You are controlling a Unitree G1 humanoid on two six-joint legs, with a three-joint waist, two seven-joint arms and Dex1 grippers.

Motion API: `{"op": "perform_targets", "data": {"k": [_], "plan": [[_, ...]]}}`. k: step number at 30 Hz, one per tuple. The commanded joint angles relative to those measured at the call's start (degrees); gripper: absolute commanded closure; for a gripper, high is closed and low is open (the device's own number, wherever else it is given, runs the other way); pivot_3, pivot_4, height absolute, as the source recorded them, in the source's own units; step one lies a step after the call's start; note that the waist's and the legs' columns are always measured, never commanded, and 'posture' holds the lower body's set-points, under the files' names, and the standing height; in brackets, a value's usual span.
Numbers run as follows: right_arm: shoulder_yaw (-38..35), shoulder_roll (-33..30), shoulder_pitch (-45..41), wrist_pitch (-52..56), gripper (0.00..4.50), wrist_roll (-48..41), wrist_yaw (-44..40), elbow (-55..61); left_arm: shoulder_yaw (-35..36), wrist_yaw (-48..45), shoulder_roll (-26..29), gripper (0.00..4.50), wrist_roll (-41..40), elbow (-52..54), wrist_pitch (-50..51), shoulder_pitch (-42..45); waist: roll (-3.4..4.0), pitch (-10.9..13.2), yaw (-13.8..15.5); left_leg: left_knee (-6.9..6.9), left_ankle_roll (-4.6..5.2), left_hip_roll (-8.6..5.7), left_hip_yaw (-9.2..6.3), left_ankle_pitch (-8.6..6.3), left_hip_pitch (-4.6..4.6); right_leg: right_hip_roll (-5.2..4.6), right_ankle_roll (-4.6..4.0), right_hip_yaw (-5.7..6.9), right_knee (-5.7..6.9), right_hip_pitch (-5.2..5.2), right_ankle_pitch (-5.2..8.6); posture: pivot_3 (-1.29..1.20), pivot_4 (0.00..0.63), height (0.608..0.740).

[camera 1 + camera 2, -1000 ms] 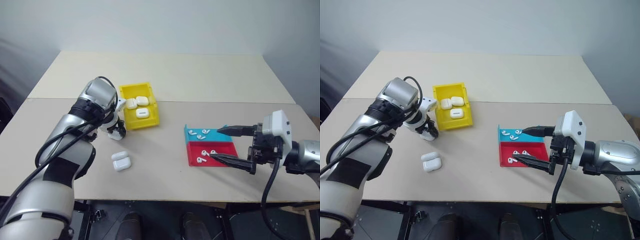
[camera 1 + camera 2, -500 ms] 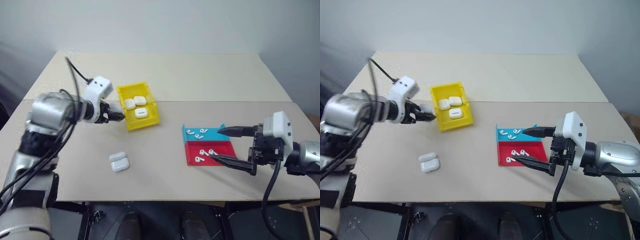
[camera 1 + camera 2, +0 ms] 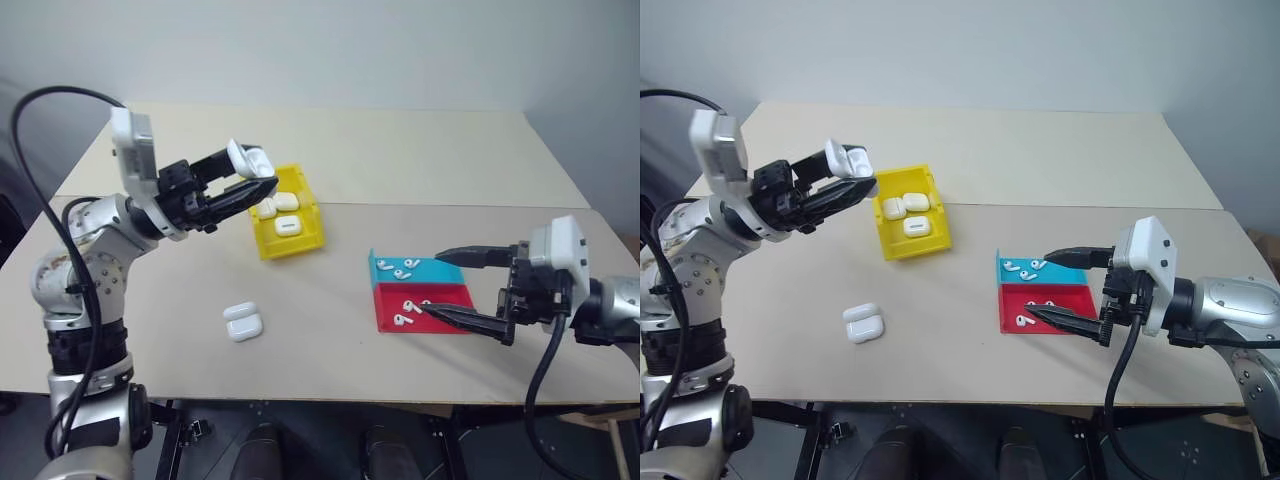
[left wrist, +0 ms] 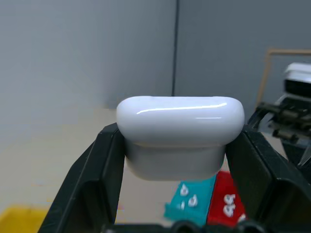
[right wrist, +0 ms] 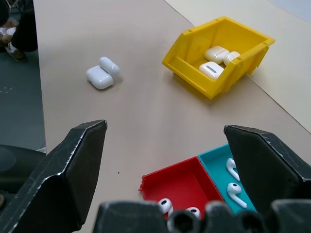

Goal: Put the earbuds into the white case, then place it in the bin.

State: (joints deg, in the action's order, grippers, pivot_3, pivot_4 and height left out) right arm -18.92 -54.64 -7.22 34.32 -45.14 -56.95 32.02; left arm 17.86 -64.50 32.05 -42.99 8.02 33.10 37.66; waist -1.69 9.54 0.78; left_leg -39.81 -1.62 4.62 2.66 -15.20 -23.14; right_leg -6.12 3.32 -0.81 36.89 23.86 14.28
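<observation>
Beige table, left gripper clamping open white case lifted crosswise between fingers, right gripper spread, empty.

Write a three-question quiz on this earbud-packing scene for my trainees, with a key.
1. True or false: the left gripper holds a white case above the table.
2. How many cases lie in the yellow bin?
3. Which trays hold the earbuds: A) blue tray and red tray; B) the bin?

Key:
1. True
2. Three
3. A
</observation>
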Motion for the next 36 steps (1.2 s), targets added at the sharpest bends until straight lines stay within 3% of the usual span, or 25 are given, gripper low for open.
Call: {"op": "perform_targets", "data": {"k": [1,6,11,19,24,33,36], "plan": [[-0.97,-0.6,-1.67,-1.73,0.0,0.2,-0.73,0.15,-2.09,-11.61,0.86,1.7,-4.63,-0.84,-3.21,2.93,0.0,0.0,-0.14,0.0,0.0,0.0,0.0,0.0,0.02,0.0,0.0,0.0,0.0,-0.02,0.0,0.0,0.15,0.74],[0.38,-2.49,-3.49,-0.45,0.0,1.4,-1.36,-0.64,-7.03,-22.04,0.15,1.7,-4.95,-2.43,-7.07,3.83,0.01,0.0,-0.16,0.05,0.07,0.0,0.0,-0.04,0.32,0.0,0.01,0.01,-0.14,-0.38,0.01,0.0,0.15,0.74],[4.02,-6.37,-6.56,1.74,0.0,4.49,-0.98,-2.01,-9.83,-23.01,-0.73,1.7,-3.43,-2.19,-9.54,2.7,0.01,0.0,-0.17,0.04,0.09,0.0,-0.02,-0.05,0.32,0.01,0.01,0.02,-0.17,-0.42,0.01,0.0,0.15,0.74],[12.78,-11.36,-14.2,5.62,0.0,9.17,-2.71,-4.6,-12.75,-15.06,3.16,1.7,-1.98,2.69,-2.92,-1.06,0.01,0.0,-0.38,0.04,0.13,0.01,-0.05,-0.08,0.31,0.0,0.01,0.02,-0.2,-0.42,0.01,0.0,0.15,0.74],[17.38,-14.22,-17.22,4.39,0.0,12.2,-8.01,-6.06,-12.24,-9.17,2.83,1.7,-4.26,6.06,0.67,-2.08,0.01,0.0,-0.12,0.04,0.15,0.01,-0.06,-0.08,0.29,0.0,0.02,0.04,-0.22,-0.41,0.01,0.0,0.15,0.74],[29.23,-13.26,-26.48,7.65,0.0,19.87,-11.43,-10.86,-15.14,-5.2,0.37,1.7,-3.43,8.22,0.92,-2.53,0.02,0.0,-0.27,0.03,0.15,0.01,-0.04,-0.09,0.31,0.0,0.02,0.03,-0.22,-0.41,0.02,0.0,0.15,0.74],[33.07,-12.67,-28.07,9.17,0.61,22.58,-12.53,-12.25,-15.86,-4.75,-0.07,1.7,-3.31,8.45,0.86,-2.47,0.02,0.0,-0.26,0.04,0.15,0.01,-0.04,-0.09,0.29,0.01,0.02,0.03,-0.24,-0.39,0.02,0.0,0.15,0.74]]}}
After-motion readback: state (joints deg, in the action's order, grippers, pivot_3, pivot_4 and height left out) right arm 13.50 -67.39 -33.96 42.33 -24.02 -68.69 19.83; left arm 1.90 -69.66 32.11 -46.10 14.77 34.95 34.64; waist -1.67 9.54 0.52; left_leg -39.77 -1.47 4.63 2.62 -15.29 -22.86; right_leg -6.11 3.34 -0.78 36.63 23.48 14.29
